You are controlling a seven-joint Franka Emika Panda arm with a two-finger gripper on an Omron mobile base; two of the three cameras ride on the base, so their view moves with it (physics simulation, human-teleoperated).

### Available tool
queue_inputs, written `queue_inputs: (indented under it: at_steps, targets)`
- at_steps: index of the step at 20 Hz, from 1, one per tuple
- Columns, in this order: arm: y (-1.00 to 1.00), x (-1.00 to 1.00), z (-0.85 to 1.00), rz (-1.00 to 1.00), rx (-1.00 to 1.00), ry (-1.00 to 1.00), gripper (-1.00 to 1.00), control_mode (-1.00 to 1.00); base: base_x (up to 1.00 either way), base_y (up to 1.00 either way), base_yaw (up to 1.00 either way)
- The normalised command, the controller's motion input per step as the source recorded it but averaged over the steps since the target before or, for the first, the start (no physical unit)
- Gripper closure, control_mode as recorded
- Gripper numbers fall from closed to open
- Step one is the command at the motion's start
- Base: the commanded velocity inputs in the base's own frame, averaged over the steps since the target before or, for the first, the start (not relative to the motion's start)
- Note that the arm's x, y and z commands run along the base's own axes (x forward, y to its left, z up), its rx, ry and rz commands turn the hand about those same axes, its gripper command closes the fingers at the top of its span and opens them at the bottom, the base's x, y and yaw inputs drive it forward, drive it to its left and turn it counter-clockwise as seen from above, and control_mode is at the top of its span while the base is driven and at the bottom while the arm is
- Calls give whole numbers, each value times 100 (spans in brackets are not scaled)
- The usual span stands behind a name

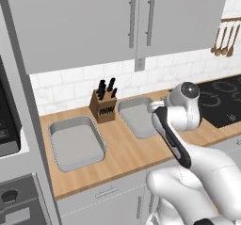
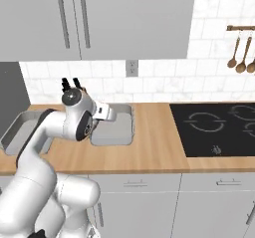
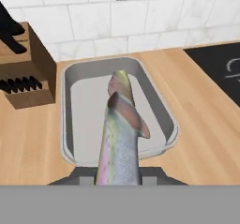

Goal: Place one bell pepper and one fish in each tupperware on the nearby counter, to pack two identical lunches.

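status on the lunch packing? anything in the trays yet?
Nothing packed yet: the left tupperware looks empty, and what shows of the right tupperware is bare. In hand: the gripper is shut on a fish, held over the right tupperware beside the knife block. Left: set this fish down, then the second fish and both bell peppers.

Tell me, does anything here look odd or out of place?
Only the fish: it sticks out from the shut gripper, poised over the tupperware beside the knife block rather than lying in it. That tray and the other one look empty. Nothing looks spilled, askew or damaged on the counter.
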Motion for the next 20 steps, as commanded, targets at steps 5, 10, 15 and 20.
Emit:
queue_inputs:
  at_steps: [5, 10, 15, 20]
  targets:
    - [-1, 99, -10, 0, 0, 26, 100, -100, 0, 0, 0]
    - [0, 26, -22, 2, 0, 18, 100, -100, 0, 0, 0]
    - [0, 29, -90, 0, -6, 1, 100, -100, 0, 0, 0]
    - [0, 83, -64, 0, 0, -1, 100, -100, 0, 0, 0]
